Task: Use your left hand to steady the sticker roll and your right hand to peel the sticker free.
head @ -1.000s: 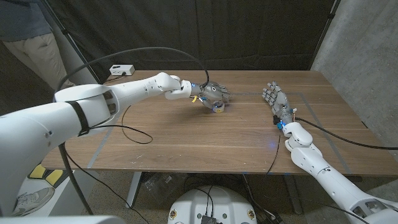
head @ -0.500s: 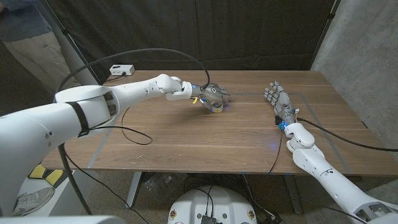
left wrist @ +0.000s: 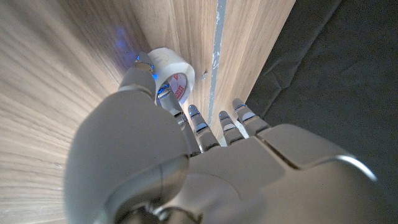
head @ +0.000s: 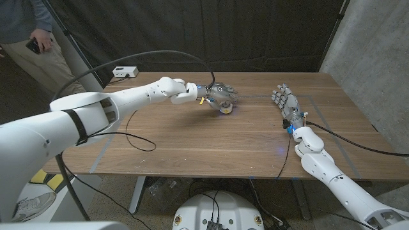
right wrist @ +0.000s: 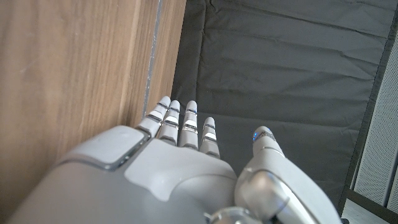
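Left hand (head: 220, 97) closes over sticker roll (head: 225, 108) near the worktop's (head: 192, 140) middle, right hand (head: 285, 102) idle, fingers apart, well off; a loose hold risks the roll sliding during peeling.

The sticker roll (head: 225, 108) lies under the left hand (head: 220, 97), the right hand (head: 285, 102) well apart to its right.

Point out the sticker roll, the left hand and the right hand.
sticker roll (left wrist: 175, 73): left wrist view, on its white side.
left hand (head: 221, 97): head view, on its back.
right hand (head: 285, 101): head view, on its palm area.
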Motion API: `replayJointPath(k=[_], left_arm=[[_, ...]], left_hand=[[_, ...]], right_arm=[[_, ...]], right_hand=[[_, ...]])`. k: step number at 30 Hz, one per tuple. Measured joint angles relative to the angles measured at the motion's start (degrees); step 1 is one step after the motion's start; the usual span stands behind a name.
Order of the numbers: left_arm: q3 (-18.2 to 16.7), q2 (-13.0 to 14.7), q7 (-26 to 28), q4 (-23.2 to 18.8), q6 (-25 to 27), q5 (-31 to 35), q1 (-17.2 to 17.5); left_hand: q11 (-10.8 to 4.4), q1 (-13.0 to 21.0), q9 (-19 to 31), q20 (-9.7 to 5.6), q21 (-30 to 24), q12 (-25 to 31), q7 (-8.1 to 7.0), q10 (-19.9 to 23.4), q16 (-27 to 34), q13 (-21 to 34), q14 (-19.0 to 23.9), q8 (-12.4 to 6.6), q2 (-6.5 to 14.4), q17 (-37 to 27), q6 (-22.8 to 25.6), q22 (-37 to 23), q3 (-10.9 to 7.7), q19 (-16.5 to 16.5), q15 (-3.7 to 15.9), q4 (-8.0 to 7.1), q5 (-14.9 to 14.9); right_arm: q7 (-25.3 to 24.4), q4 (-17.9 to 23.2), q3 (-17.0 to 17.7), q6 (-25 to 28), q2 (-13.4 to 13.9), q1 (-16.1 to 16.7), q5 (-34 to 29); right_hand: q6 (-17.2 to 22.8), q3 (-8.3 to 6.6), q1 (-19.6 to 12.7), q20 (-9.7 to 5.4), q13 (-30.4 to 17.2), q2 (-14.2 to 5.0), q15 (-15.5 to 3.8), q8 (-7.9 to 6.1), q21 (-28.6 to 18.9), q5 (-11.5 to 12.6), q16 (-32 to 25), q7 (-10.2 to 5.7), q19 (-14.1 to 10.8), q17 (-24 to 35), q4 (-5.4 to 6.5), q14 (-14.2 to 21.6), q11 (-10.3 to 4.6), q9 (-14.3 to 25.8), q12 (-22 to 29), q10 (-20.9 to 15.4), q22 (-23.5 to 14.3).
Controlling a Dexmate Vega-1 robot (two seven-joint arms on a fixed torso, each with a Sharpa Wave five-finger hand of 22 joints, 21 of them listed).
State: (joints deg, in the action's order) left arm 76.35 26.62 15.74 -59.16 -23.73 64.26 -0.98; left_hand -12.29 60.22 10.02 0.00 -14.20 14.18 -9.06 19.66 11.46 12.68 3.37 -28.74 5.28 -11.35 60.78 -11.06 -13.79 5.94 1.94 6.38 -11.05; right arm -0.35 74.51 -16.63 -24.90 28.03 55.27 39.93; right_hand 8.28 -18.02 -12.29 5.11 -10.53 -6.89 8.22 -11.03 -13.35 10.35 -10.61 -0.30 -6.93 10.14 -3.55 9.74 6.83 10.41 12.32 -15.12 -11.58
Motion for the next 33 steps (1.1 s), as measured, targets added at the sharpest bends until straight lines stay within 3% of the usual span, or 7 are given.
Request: replayJointPath(k=[6,15,29,33], left_arm=[[-3.9,0.8,-1.9,-2.3,1.5,-3.4,2.4],[-8.6,1.5,-2.9,-5.0,4.2,-7.7,6.0],[-14.7,2.7,-1.6,-9.5,8.3,-12.7,11.6],[-16.4,2.8,-1.3,-10.2,9.1,-14.8,13.0]], left_hand=[[0.00,0.0,0.0,0.00,0.0,0.0,0.09,0.0,0.0,0.0,0.5,0.00,0.0,0.0,-0.1,0.0,0.00,0.0,0.11,0.00,0.0],[0.01,0.3,0.0,-0.12,-0.2,0.0,0.50,0.0,0.0,0.2,0.5,0.00,0.4,0.0,-0.5,-0.3,0.00,0.1,0.11,0.00,0.0],[0.08,0.3,0.0,-0.61,-0.4,0.0,0.71,0.5,0.0,0.3,1.1,0.00,0.4,0.2,-0.7,-0.3,-0.48,0.6,0.11,0.48,0.1],[0.11,0.7,0.0,-0.61,-0.4,0.0,0.93,1.1,0.0,0.3,1.5,0.00,0.8,0.2,-0.9,-0.3,-0.48,0.6,0.30,0.48,0.1]], right_arm=[[-0.5,0.8,0.1,0.0,0.3,0.6,-0.2],[-1.5,2.4,0.1,0.3,1.1,1.4,-1.0],[-3.2,4.6,0.1,0.5,2.2,2.6,-3.0],[-4.0,5.3,0.1,0.5,2.6,2.8,-4.0]], right_hand=[[0.0,0.00,0.0,0.00,0.0,0.00,0.00,0.00,0.0,0.0,0.0,0.00,0.0,0.0,0.00,0.0,0.00,0.0,0.0,0.0,0.0],[0.0,-1.43,-1.8,0.00,0.0,-0.03,-0.74,0.00,-0.3,0.3,-0.9,0.00,-0.8,0.0,-1.43,3.6,-0.34,0.0,0.4,-0.7,0.0],[0.0,-1.91,-3.0,-0.32,-0.3,0.49,-1.66,0.00,-0.3,0.3,-0.9,0.00,-1.1,0.0,-2.41,4.7,-1.04,0.0,0.4,-1.4,0.0],[0.6,-2.21,-3.9,-0.11,-0.3,0.59,-1.85,0.00,-0.3,0.3,-0.9,-0.05,-1.3,0.0,-3.19,5.1,-1.11,0.0,0.9,-2.3,0.0]])
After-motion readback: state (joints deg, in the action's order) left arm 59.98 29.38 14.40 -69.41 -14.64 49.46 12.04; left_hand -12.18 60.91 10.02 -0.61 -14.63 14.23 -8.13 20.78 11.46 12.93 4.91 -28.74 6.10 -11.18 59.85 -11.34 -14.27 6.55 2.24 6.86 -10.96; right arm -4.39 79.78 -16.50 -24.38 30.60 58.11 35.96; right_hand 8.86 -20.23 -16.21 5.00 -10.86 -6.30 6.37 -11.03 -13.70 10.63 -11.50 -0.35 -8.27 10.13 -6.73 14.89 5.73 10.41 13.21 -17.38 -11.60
